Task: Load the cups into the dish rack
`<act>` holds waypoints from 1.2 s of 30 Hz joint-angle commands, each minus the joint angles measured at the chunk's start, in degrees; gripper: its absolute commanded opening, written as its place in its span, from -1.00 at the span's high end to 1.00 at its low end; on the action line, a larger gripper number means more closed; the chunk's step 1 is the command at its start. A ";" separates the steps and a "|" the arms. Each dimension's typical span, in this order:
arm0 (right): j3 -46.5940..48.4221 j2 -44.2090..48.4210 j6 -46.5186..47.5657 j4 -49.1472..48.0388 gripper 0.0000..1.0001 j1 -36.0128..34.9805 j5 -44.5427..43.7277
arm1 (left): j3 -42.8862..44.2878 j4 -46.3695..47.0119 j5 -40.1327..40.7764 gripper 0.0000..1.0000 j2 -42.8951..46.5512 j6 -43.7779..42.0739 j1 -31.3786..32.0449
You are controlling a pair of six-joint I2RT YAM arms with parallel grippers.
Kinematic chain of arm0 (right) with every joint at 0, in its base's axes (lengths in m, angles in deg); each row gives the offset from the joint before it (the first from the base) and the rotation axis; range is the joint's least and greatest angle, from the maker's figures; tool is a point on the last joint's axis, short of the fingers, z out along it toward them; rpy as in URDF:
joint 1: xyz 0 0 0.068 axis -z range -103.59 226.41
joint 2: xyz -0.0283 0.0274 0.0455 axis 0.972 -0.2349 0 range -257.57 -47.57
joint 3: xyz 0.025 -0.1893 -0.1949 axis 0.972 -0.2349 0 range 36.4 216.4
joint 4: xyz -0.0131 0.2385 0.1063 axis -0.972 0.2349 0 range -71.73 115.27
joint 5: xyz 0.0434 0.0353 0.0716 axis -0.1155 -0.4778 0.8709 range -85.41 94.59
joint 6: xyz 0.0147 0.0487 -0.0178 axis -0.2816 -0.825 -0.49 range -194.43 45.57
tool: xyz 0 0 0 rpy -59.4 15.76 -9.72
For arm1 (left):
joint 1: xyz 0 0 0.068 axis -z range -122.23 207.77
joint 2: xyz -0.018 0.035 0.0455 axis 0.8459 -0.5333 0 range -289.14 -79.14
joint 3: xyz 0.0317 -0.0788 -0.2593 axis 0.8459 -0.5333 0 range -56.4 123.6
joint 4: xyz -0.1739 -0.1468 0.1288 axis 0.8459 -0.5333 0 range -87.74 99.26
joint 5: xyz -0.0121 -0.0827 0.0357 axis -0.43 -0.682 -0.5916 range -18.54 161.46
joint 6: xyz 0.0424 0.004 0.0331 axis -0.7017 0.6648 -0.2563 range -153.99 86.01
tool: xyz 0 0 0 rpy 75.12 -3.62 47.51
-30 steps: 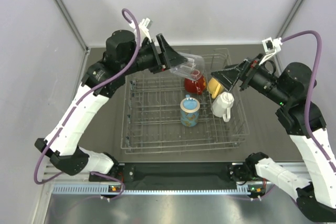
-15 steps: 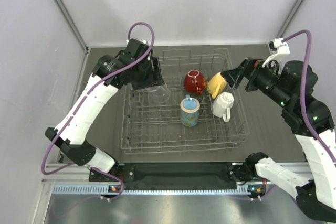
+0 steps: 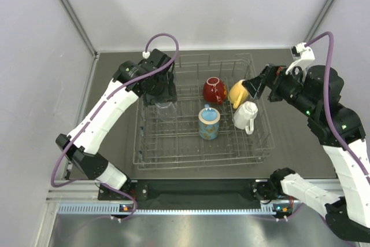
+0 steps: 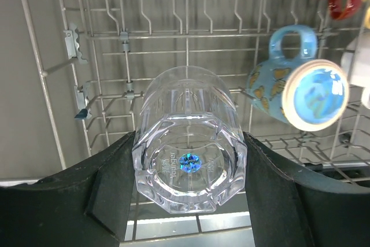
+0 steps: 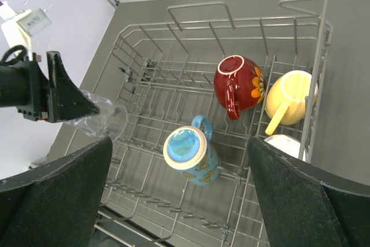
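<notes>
My left gripper [image 3: 161, 95] is shut on the clear glass [image 4: 188, 154], its black fingers [image 4: 110, 192] pressing both sides. The glass [image 3: 166, 110] hangs mouth down over the left part of the dish rack [image 3: 196, 163]; I cannot tell if it touches the wires. In the rack lie the red cup [image 3: 214, 90], yellow mug [image 3: 237, 92], white mug [image 3: 245, 115] and blue mug [image 3: 208, 122]. My right gripper [image 3: 255, 87] is open and empty above the rack's right side, near the yellow mug. The right wrist view shows the blue mug [image 5: 191, 151] and the glass [image 5: 107, 118].
The grey wire rack [image 5: 196, 7] fills the middle of the dark table [image 3: 295, 143]. Its upright tines [image 4: 121, 39] stand in rows under the glass. White walls close in the left, back and right.
My left arm has swung the glass from up at the rack's back, lying tilted, down to the left part of the rack, mouth down. My right gripper has drawn back slightly.
</notes>
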 commanded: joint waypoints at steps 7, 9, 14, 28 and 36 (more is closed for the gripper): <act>2.32 0.41 1.22 -0.32 -1.00 -0.77 -0.91 | -6.26 5.35 -0.28 1.00 0.93 -0.39 -0.69; 2.23 0.50 1.40 -0.23 -0.99 -0.69 -0.91 | -7.23 6.33 0.16 1.00 0.93 -0.31 -0.69; 2.06 0.77 1.75 0.12 -0.99 -0.69 -1.17 | -10.40 8.69 0.34 1.00 0.84 0.13 -0.87; 1.44 1.03 1.67 1.00 -1.00 -0.69 -1.35 | -17.17 11.07 0.77 1.00 -0.39 0.57 -0.96; 1.27 0.94 1.58 1.44 -1.00 -0.69 -1.26 | -22.00 14.94 -1.16 1.00 -0.04 0.22 -1.31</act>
